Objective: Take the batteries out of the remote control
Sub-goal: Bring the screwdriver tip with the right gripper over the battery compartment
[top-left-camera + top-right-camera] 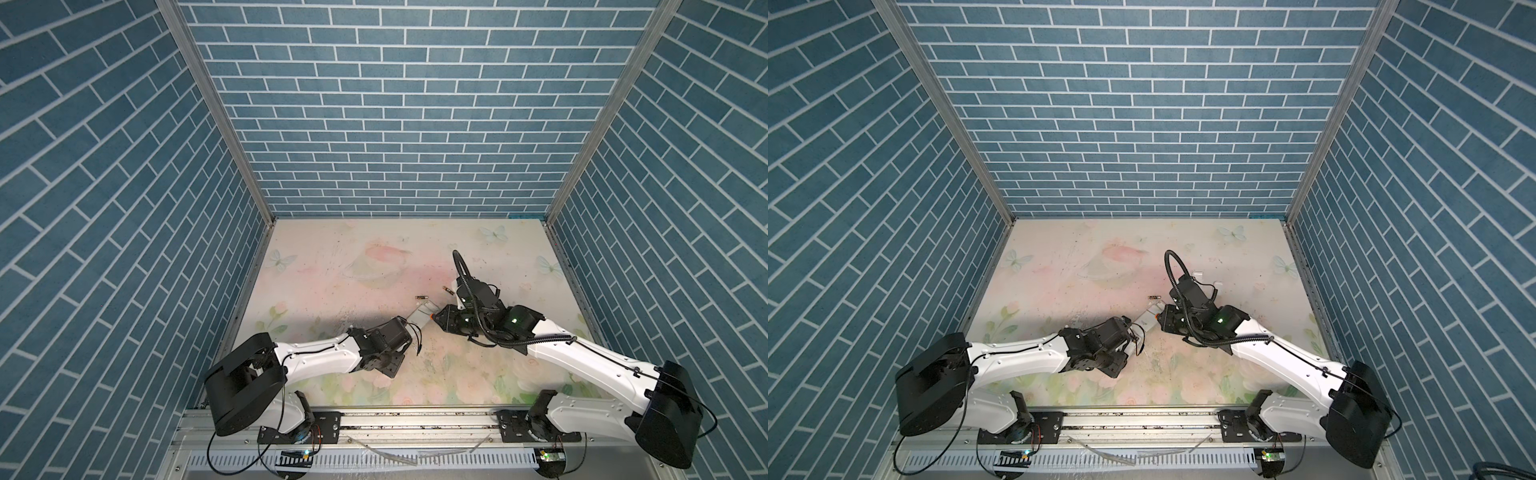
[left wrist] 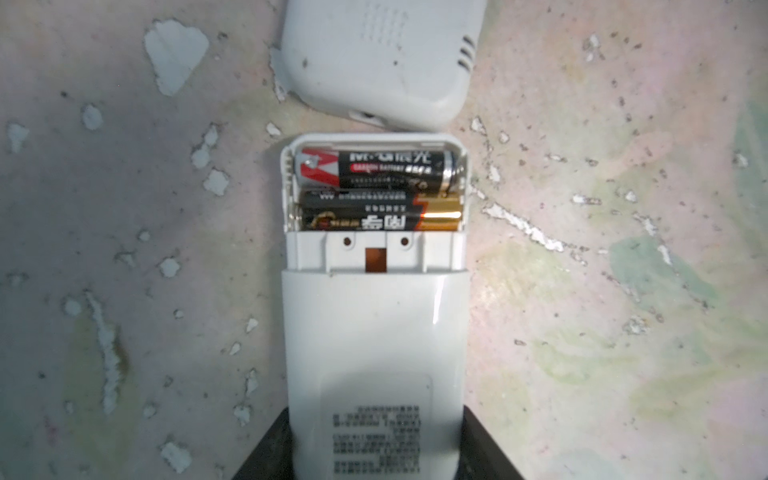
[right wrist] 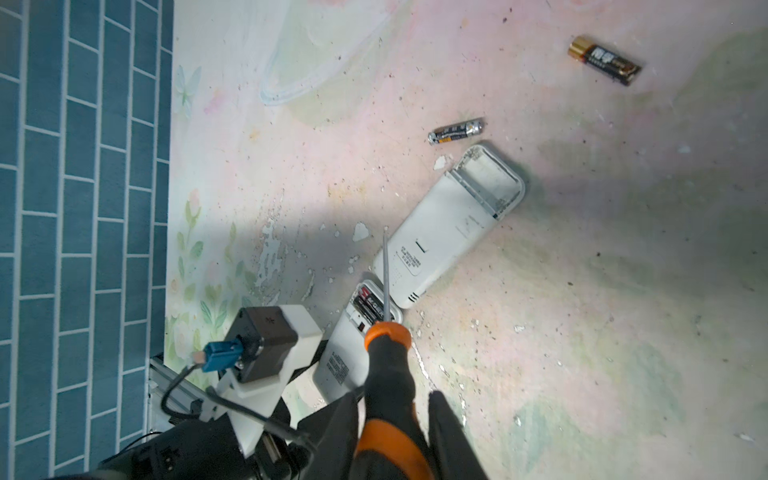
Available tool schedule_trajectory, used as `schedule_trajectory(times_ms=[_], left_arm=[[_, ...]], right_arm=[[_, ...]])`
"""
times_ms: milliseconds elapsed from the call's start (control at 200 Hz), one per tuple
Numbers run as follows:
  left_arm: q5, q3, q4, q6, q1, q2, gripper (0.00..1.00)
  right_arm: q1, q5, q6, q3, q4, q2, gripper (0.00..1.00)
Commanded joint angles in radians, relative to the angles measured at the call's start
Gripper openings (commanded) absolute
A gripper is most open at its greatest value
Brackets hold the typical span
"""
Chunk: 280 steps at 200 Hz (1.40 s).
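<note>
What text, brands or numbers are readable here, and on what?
"M&G 晨光", "CARBON BATTERY": red-ended battery in the held remote.
"南孚", "AAA": gold-ended battery beside it.
"南孚": loose gold-ended battery.
Labels on held remote and second remote, silver battery: too small to read.

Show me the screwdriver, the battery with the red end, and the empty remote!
screwdriver [image 3: 390,378]: right wrist view, black part of its handle.
battery with the red end [image 2: 374,168]: left wrist view, middle of its black label.
empty remote [image 3: 440,232]: right wrist view, its white back.
</note>
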<state>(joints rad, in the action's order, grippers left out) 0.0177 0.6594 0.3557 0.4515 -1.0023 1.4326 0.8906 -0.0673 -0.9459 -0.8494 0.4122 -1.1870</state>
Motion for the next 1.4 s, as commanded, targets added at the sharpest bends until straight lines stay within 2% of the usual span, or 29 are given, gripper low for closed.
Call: schedule_trajectory(times_ms=[0,280,485,715,800,875,1120,1240,1395], left_arm=[[-0.039,-0.058,0.065,0.051,-0.013,0.023,0.3],[0.013,-0.105,0.164,0.149,-0.029,-0.056,0.28],[0.03,-0.154,0.201,0.195,-0.03,-0.112,0.28],[0.034,-0.143,0.192,0.197,-0.03,-0.072,0.31],[0.03,-0.142,0.187,0.196,-0.03,-0.065,0.37],[0.03,-0.142,0.189,0.196,-0.03,-0.066,0.46],[0.039,-0.163,0.211,0.222,-0.03,-0.114,0.68],[0.041,-0.182,0.217,0.25,-0.032,-0.139,0.74],[0.055,-0.196,0.232,0.273,-0.032,-0.166,0.75]], right_arm=[[0.039,0.002,-0.046,0.015,0.087,0.019,0.0],[0.114,0.043,-0.093,0.022,0.073,0.02,0.0],[0.126,0.014,-0.084,0.003,0.043,-0.031,0.0],[0.145,-0.015,-0.088,-0.01,0.012,-0.066,0.0],[0.153,-0.014,-0.09,-0.01,-0.008,-0.079,0.0],[0.158,-0.015,-0.103,-0.007,-0.032,-0.09,0.0],[0.168,-0.015,-0.111,-0.005,-0.066,-0.105,0.0],[0.171,-0.014,-0.113,-0.004,-0.07,-0.108,0.0],[0.177,-0.014,-0.117,-0.005,-0.073,-0.12,0.0]])
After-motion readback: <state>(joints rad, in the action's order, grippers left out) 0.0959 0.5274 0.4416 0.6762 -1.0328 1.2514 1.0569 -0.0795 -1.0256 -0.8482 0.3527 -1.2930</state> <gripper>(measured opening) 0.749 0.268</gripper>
